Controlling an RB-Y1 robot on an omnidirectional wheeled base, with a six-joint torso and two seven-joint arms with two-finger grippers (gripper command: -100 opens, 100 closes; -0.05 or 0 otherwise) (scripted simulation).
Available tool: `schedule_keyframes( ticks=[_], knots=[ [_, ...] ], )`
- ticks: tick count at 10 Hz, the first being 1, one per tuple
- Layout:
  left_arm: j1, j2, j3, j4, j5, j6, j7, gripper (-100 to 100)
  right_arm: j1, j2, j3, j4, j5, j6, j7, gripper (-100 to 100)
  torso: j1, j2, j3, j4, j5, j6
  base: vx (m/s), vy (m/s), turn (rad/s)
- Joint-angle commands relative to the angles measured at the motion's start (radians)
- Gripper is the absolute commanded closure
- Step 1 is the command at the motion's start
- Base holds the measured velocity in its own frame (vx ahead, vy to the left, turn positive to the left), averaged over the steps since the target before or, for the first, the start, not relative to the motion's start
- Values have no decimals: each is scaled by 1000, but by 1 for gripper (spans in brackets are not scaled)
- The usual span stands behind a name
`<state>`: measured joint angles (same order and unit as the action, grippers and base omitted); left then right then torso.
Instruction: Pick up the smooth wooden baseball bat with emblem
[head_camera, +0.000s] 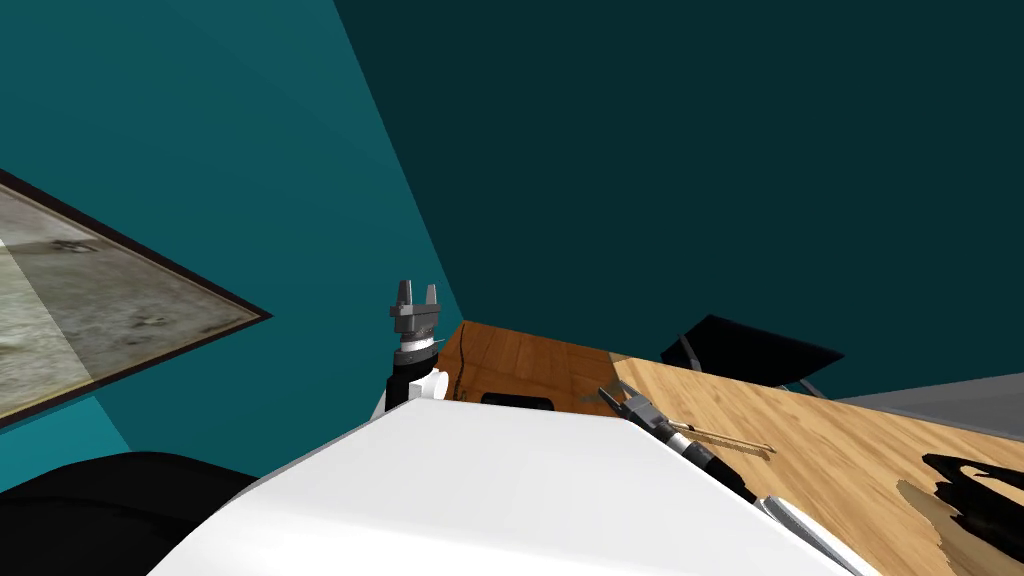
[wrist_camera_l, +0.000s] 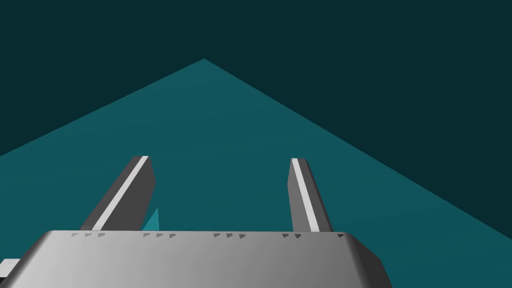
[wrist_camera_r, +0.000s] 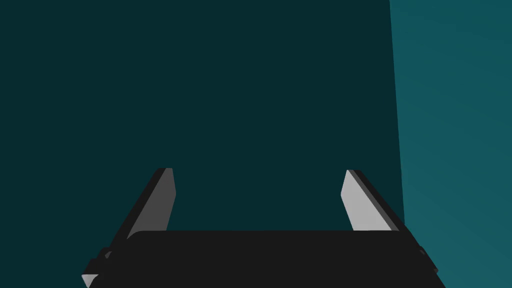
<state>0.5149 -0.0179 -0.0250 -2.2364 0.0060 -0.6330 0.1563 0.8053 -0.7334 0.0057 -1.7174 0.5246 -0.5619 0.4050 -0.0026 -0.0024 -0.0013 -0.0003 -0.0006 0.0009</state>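
**Ana:** Where is the bat?

**Ben:** The thin, pale wooden bat (head_camera: 728, 439) lies flat on the light wood bench (head_camera: 860, 450). It is just beside the robot's right arm. It sits back behind the right pincer (head_camera: 612, 395), closer to the wrist than to the fingertips.

**Ana:** Does the right pincer have it?

**Ben:** No. Its two fingers stand wide apart with nothing between them. It points away from the bat, toward the dark wall.

**Ana:** And the other one?

**Ben:** The left pincer (head_camera: 417, 290) is held up high, well apart from the bat, on the far side of the right pincer. Its fingers are spread too, and it holds nothing.

**Ana:** Will the bat be hard to lift?

**Ben:** Probably a little. It looks hard and stiff, so it should not bend or squash. But it looks smooth, so it may slip, and it is long. If the robot grabs one end, the other end will likely tip down.

**Ana:** So where should the robot hold it?

**Ben:** Near the middle, with the fingers pressing the two thin sides. The emblem is too small to make out.
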Motion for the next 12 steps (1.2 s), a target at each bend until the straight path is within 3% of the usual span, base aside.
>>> schedule_keyframes(
  ticks=[1, 2, 5, 6, 7, 8, 9, 12],
  knots=[
    [0, 0, 0, 0, 0, 0, 0, 0, 7, -33, 2, 50, 50, -9, 34, -100, 0, 0, 0, 0, 0, 0, 35, -16, 138],
    [0, 0, 0, 0, 0, 0, 0, 0, 7, -33, 2, 52, 62, -9, 34, -100, 0, -1, 0, 0, 0, 0, 34, -19, 88],
    [0, 0, 0, 0, 0, 0, 0, 0, 18, -89, 4, 140, 152, -26, 92, -100, 0, 0, 0, 0, 0, 0, 35, -22, 114],
    [0, 0, 0, 0, 0, 0, 0, 0, 18, -89, 4, 140, 166, -26, 92, -100, 0, -1, 0, 0, 0, 0, 36, -25, 69],
    [0, 0, 0, 0, 0, 0, 0, 0, 22, -114, 5, 185, 203, -35, 121, -100, 0, -1, 0, 0, 0, 0, 55, -31, 82],
    [0, 0, 0, 0, 0, 0, 0, 0, 22, -114, 5, 185, 220, -35, 121, -100, -1, -1, -1, 0, 0, 0, 46, -24, 69],
    [0, 0, 0, 0, 0, 0, 0, 0, 25, -138, 7, 230, 255, -44, 151, -100, 0, -1, -1, 0, 0, 0, 51, -24, 115],
    [0, 0, 0, 0, 0, 0, 0, 0, 26, -159, 9, 274, 328, -53, 180, -100, -1, -2, -1, 0, 0, 0, 46, -36, 58]
  ],
)
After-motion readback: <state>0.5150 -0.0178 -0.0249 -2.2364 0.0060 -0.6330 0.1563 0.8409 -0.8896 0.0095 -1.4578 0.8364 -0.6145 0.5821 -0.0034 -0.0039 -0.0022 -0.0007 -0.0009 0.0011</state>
